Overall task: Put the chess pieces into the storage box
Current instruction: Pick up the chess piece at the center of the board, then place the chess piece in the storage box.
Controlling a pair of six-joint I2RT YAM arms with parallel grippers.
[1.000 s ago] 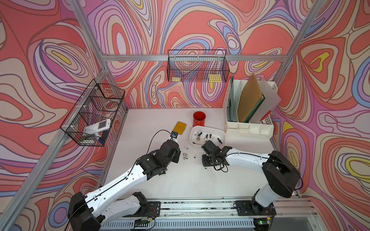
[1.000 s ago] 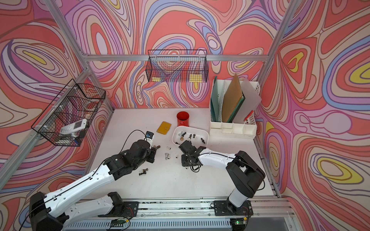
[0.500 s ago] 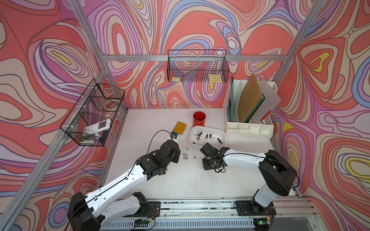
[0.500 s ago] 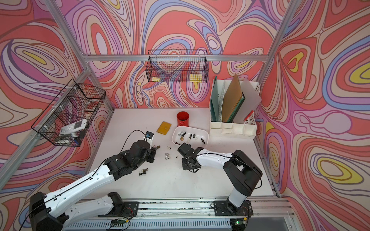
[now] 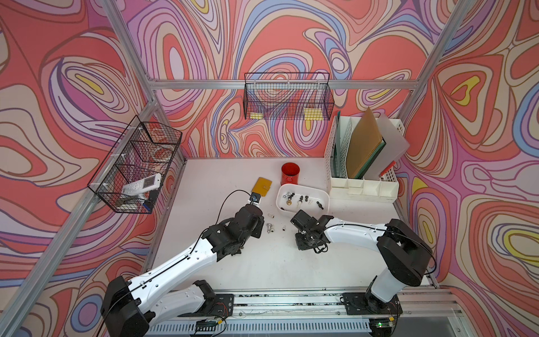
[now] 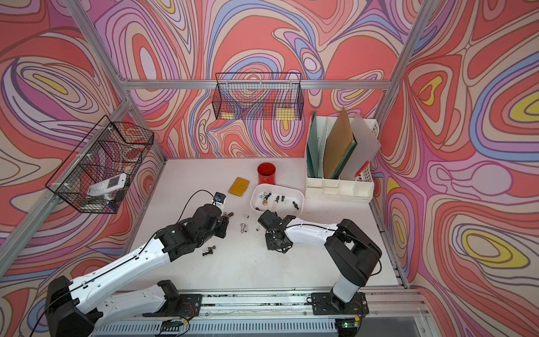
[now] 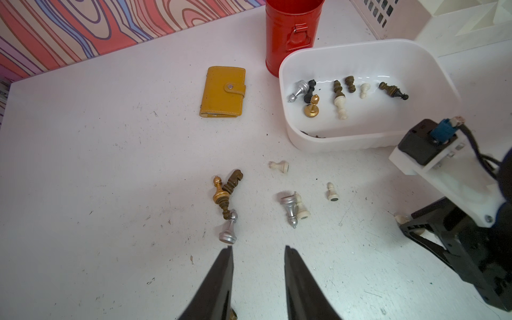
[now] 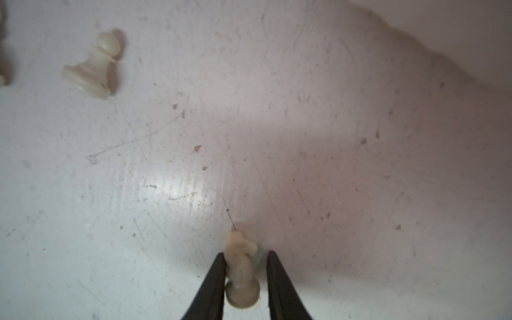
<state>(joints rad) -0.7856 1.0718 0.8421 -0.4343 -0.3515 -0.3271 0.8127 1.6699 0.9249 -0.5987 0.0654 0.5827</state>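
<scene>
1. The storage box [image 7: 346, 142] stands on the table [image 5: 271, 271] in its back half, slightly right of centre and just in front of the red cup [image 7: 288, 27]. At least eight chess pieces [image 7: 312, 106] lie inside: silver, black, gold, brown and white.
2. Loose pieces lie near the table's middle, in front of the box. A gold pawn [image 7: 219, 189], a dark knight [image 7: 234, 180] and a silver pawn [image 7: 227, 231] lie in one cluster. A silver piece [image 7: 288, 207] and a white piece [image 7: 301, 207] lie side by side.
3. In a top view, two dark pieces [image 6: 208, 251] lie beside the left arm.
4. The right gripper [image 8: 246, 255] is low over the table, jaws narrow, straddling a white knight [image 8: 241, 266] that lies on the surface. One finger touches the knight; a thin gap shows at the other.
5. The left gripper [image 7: 258, 248] has its jaws moderately wide with nothing between them. Its tips are well above the table.
6. A yellow wallet [image 7: 224, 92] lies left of the box. A file organiser [image 5: 361, 186] occupies the back right corner.
</scene>
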